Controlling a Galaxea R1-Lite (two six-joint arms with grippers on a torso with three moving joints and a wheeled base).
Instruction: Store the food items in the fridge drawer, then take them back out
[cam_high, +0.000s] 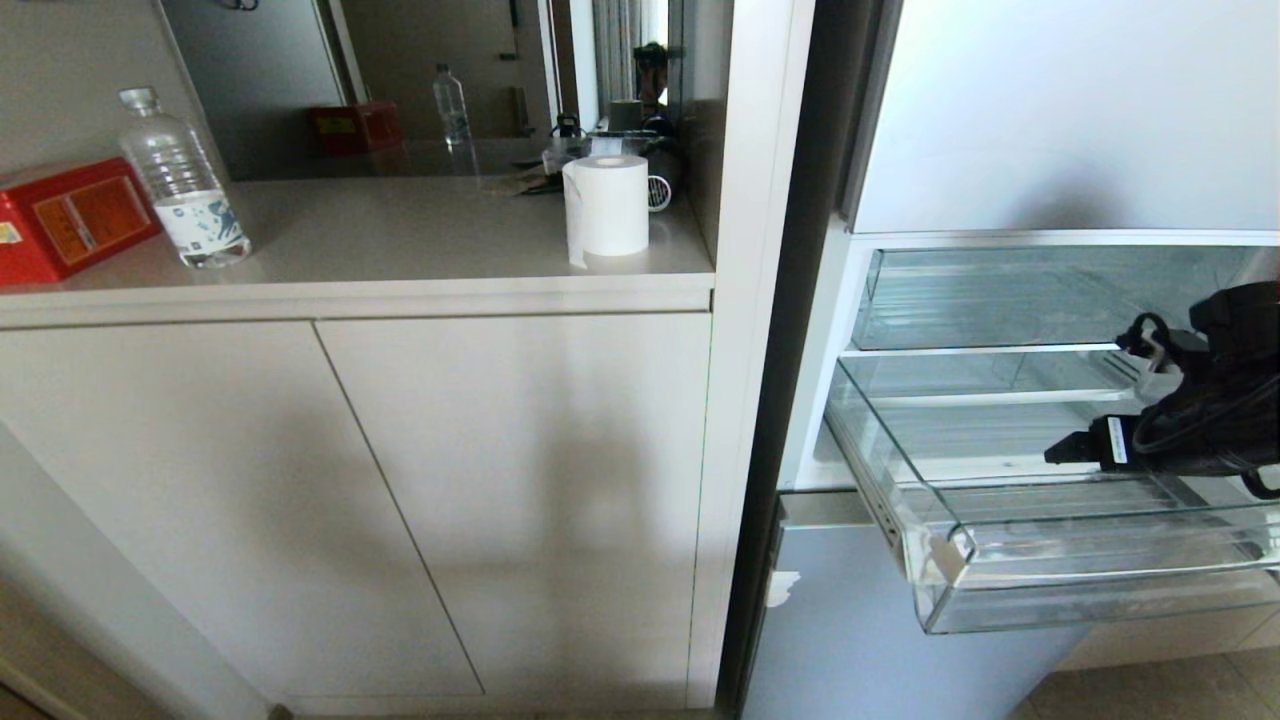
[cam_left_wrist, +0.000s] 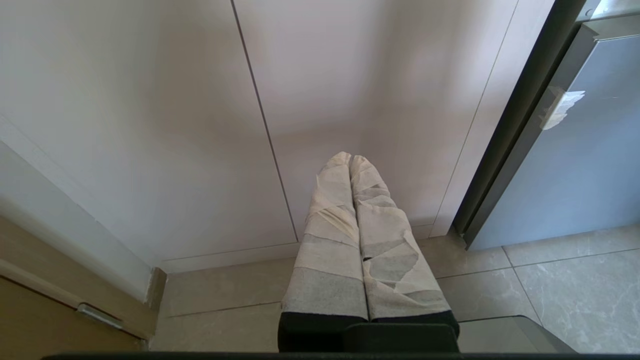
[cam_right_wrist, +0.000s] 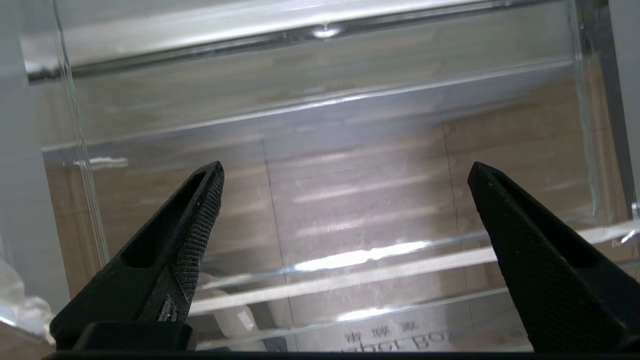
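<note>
Right end effector (cam_right_wrist: 345, 172) is spread wide, empty, over the pulled-out drawer (cam_high: 1050, 590) of the fridge (cam_high: 1060, 110). No food is seen inside. Reach should be kept centred, clear of the front lip. Left end effector (cam_left_wrist: 350, 165) is parked closed near the floor.

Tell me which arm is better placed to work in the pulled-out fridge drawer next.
Right, probably. The right tool is open and hangs over the clear fridge drawer. The left tool is shut, low beside the beige cabinet doors, away from the fridge.

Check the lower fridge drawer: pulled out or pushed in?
Pulled out. The fridge drawer juts well past the fridge front, with the open right claw over it.
</note>
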